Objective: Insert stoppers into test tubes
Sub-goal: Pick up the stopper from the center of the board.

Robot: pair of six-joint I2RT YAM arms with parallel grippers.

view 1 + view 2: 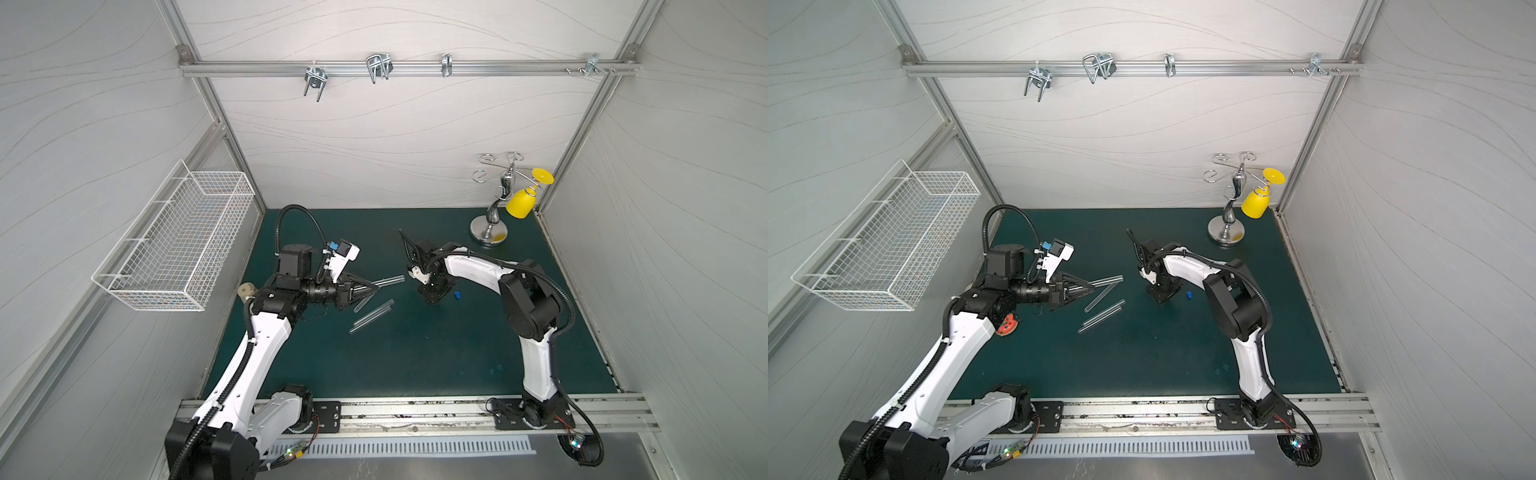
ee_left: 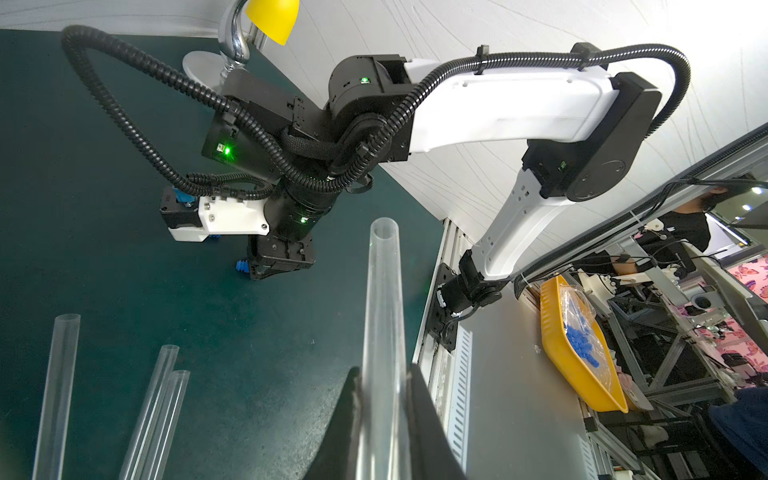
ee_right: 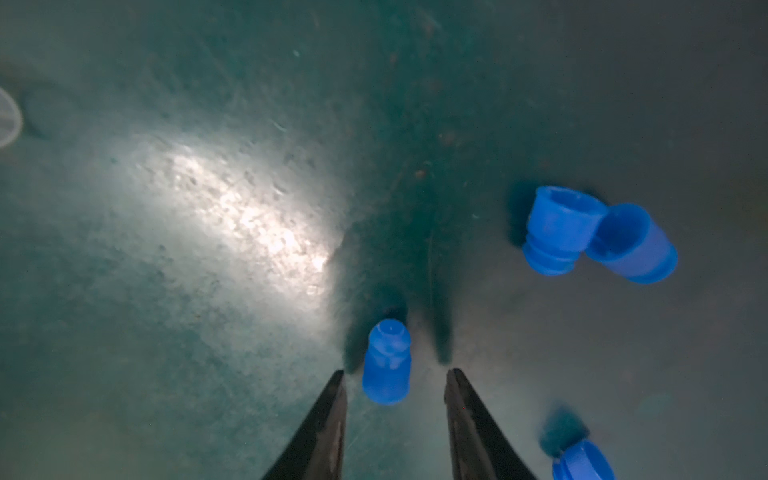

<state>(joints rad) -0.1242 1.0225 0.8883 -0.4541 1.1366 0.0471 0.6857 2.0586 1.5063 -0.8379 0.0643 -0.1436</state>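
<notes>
Surface: dark green mat (image 1: 415, 361) boxed in by pale walls (image 1: 374, 145); every task thing sits on it or just above it.
Stopper: blue stopper (image 3: 386, 365), right of centre on the mat, in the gap between the right gripper's fingers. It is closer to one finger than the other and looks to touch neither.
Axis: in line with the fingers, with the narrow stepped end away from the wrist. It lies flat.
Right gripper (image 3: 397, 372): points down at the mat, jaws apart on either side of the stopper, nothing gripped.
Other stoppers: a touching pair (image 3: 557, 232) and a single one (image 3: 582, 461), close by and outside the jaws.
Held tube (image 1: 390, 280): left of centre, above the mat, clamped in the closed left gripper (image 1: 372, 286). Its long axis runs left to right and its open mouth faces right, toward the stopper.
Loose tubes (image 1: 372, 316): three on the mat just nearer than the held tube, roughly parallel to it.
Nearer arm: the right arm for the stopper; the left arm has the tube.
Next move, as I judge it: close across the wide body, lift, then carry the stopper left with its narrow end facing the tube mouth.
</notes>
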